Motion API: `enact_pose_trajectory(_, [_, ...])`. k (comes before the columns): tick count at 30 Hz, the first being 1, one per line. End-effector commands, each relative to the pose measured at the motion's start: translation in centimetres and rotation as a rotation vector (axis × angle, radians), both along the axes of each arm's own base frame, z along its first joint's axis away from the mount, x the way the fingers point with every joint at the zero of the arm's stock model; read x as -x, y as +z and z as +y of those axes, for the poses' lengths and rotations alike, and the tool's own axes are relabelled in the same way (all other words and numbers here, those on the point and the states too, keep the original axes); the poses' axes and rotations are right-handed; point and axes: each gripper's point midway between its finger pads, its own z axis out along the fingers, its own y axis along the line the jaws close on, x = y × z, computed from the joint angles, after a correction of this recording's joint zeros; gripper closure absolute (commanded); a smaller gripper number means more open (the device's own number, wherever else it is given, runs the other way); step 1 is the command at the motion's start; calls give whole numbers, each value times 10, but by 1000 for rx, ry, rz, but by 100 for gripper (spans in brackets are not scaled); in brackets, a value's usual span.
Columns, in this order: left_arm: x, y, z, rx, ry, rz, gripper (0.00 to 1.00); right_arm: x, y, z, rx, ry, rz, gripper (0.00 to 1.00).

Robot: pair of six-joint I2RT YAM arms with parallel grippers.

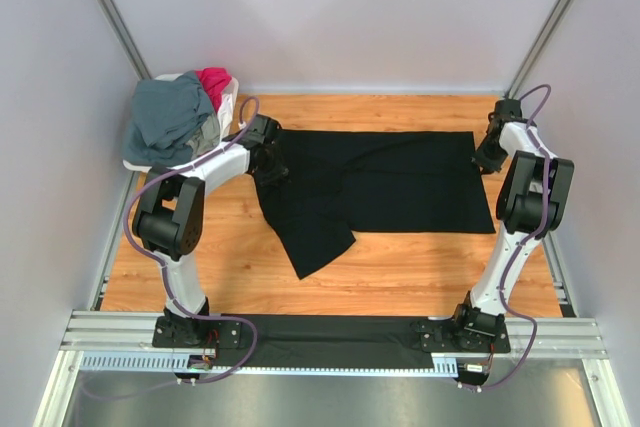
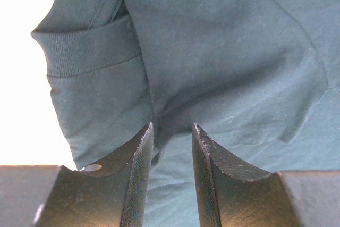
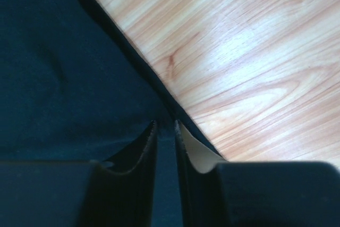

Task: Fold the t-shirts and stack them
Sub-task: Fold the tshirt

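Wood table (image 1: 400, 267) | right end effector (image 3: 166, 123) straddles black t-shirt (image 3: 64, 67) edge

White-and-black arms (image 1: 215, 165), purple cables (image 1: 126, 217), black jaws

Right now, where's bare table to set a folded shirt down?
Bare table: wide near strip between black t-shirt and arm bases; thin band behind it along the far wall. Crowded: far-left corner, basket heaped with shirts, left arm alongside.
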Motion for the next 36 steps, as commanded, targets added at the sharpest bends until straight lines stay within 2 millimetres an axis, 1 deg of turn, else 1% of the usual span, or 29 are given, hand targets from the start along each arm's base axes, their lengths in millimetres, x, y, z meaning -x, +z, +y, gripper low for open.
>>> enact_pose_trajectory(1, [1, 2, -2, -6, -2, -13, 58, -14, 9, -2, -9, -10, -58, 82])
enact_pose_trajectory(2, [3, 1, -1, -9, -3, -7, 58, -15, 9, -1, -12, -8, -61, 85])
enact_pose_trajectory(5, [4, 1, -2, -12, -8, -5, 58, -13, 10, 1, -20, 2, -59, 100])
enact_pose_trajectory(7, [5, 2, -2, -17, -11, -10, 57, -13, 14, 3, -26, 22, -66, 100])
enact_pose_trajectory(11, [10, 1, 0, -46, -21, -8, 52, -11, 27, 0, -7, 25, -83, 100])
enact_pose_trajectory(12, [10, 1, 1, -50, -20, -12, 51, -10, 35, -1, -1, 24, -96, 100])
enact_pose_trajectory(13, [11, 0, 0, -48, -21, -9, 50, -8, 38, -2, 2, 24, -97, 100])
enact_pose_trajectory(14, [13, -1, 1, -48, -21, -6, 50, -8, 47, -3, 8, 25, -112, 100])
enact_pose_trajectory(16, [14, -1, -2, -40, -26, -5, 50, -6, 55, -4, 18, 26, -112, 99])
enact_pose_trajectory(18, [17, -1, -3, -40, -32, -5, 55, -1, 63, -7, 33, 25, -110, 100])
enact_pose_trajectory(19, [18, -1, -5, -38, -37, -2, 61, 0, 65, -7, 35, 26, -110, 100])
enact_pose_trajectory(20, [18, 2, -6, -31, -41, -9, 65, 2, 68, -7, 41, 27, -111, 99])
enact_pose_trajectory(21, [19, 2, -7, -26, -42, -8, 72, 3, 68, -7, 41, 28, -107, 99])
enact_pose_trajectory(22, [18, 4, -8, -20, -44, -12, 84, 4, 70, -7, 37, 29, -110, 100])
enact_pose_trajectory(25, [19, 9, -12, 1, -52, -11, 100, 5, 69, -4, 25, 33, -109, 100])
enact_pose_trajectory(27, [20, 14, -16, 23, -64, -13, 100, 5, 69, -1, 15, 39, -112, 100])
enact_pose_trajectory(28, [20, 20, -16, 30, -64, -21, 100, 6, 67, -1, 12, 40, -106, 100])
enact_pose_trajectory(30, [21, 25, -17, 34, -69, -28, 100, 7, 63, 0, 4, 40, -106, 99])
enact_pose_trajectory(32, [22, 29, -15, 34, -67, -33, 100, 10, 54, 3, -11, 38, -92, 88])
enact_pose_trajectory(33, [23, 29, -15, 32, -68, -31, 100, 7, 51, 6, -26, 46, -102, 82])
enact_pose_trajectory(34, [25, 29, -14, 32, -68, -26, 100, 6, 48, 7, -33, 48, -104, 73])
enact_pose_trajectory(35, [27, 31, -14, 36, -70, -24, 100, 7, 41, 9, -42, 52, -94, 71])
enact_pose_trajectory(36, [28, 30, -14, 36, -70, -20, 100, 6, 38, 8, -41, 52, -96, 70])
